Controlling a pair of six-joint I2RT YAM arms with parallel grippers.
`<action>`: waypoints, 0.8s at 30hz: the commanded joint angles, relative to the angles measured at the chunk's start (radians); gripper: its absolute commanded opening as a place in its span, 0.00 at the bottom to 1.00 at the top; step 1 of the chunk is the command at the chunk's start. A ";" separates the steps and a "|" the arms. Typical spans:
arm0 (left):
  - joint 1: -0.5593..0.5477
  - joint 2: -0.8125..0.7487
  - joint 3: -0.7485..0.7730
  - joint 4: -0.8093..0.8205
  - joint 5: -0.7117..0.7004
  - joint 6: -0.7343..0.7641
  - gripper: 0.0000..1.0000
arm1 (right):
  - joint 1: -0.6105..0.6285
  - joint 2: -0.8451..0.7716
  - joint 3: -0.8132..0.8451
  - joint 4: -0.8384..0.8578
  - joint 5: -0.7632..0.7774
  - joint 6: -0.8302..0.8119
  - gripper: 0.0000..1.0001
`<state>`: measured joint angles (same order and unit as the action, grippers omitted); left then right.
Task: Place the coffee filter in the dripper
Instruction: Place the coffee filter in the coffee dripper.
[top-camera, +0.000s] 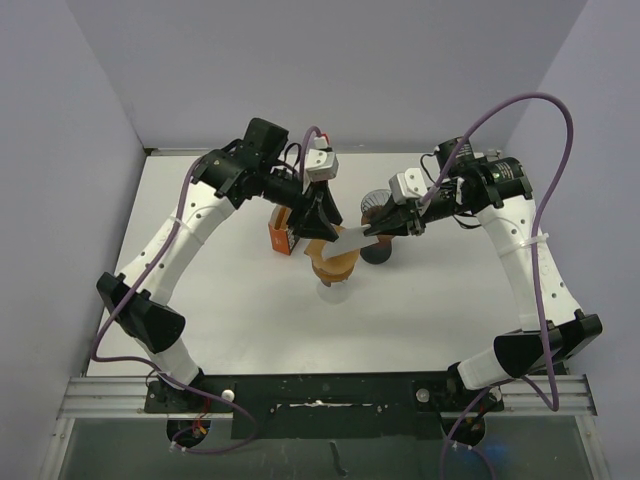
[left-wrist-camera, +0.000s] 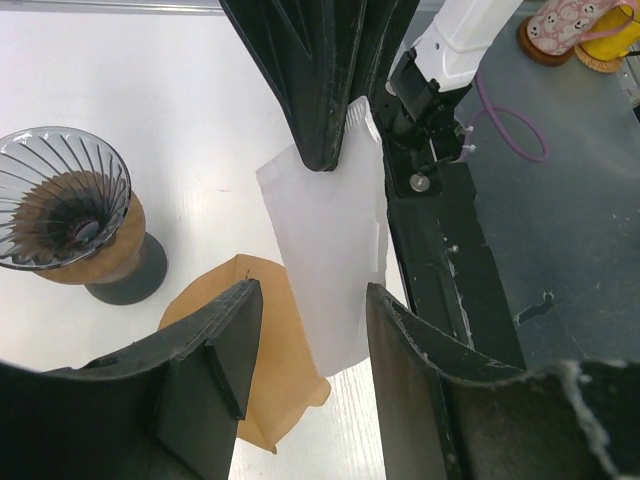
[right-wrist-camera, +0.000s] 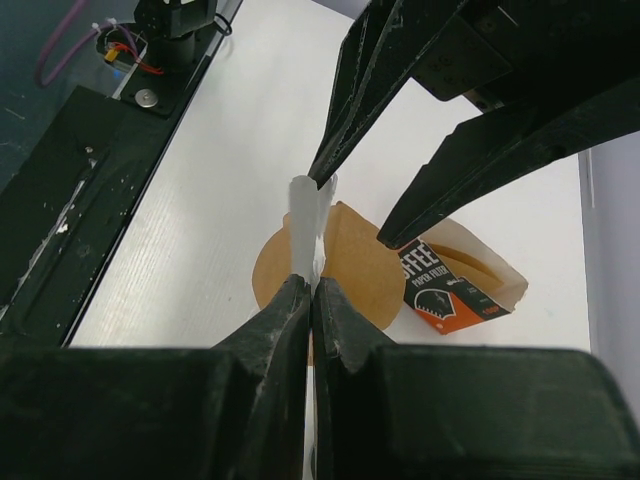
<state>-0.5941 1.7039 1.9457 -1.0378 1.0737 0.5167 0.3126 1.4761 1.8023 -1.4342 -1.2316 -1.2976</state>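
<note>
A white coffee filter (left-wrist-camera: 330, 250) hangs flat in the air, and my right gripper (right-wrist-camera: 311, 285) is shut on one end of it. The same filter (top-camera: 350, 238) shows between the two grippers in the top view. My left gripper (left-wrist-camera: 310, 295) is open, its fingers (left-wrist-camera: 215, 350) standing on either side of the filter's other end without pinching it. The dripper (left-wrist-camera: 65, 205), ribbed glass with a wooden collar on a dark foot, stands empty beside them. From above, the dripper (top-camera: 376, 203) is partly hidden behind my right gripper (top-camera: 380, 228).
Brown paper filters (right-wrist-camera: 355, 265) stand in a clear holder on the white table under the grippers. Beside them lies an opened orange filter box (right-wrist-camera: 445, 290). The black mounting rail (left-wrist-camera: 450, 260) runs along the near table edge. Purple walls enclose the table.
</note>
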 joint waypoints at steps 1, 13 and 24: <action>-0.005 -0.023 0.005 0.021 0.034 0.021 0.43 | -0.013 -0.011 0.034 0.005 -0.057 0.001 0.03; -0.002 -0.025 -0.018 0.041 0.044 0.022 0.27 | -0.055 -0.021 0.025 0.011 -0.109 -0.020 0.02; -0.007 -0.014 -0.007 0.101 0.088 -0.025 0.10 | -0.081 -0.028 -0.018 0.038 -0.156 -0.017 0.04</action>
<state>-0.5945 1.7039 1.9095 -1.0092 1.1011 0.5129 0.2352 1.4761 1.7901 -1.4246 -1.3239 -1.3018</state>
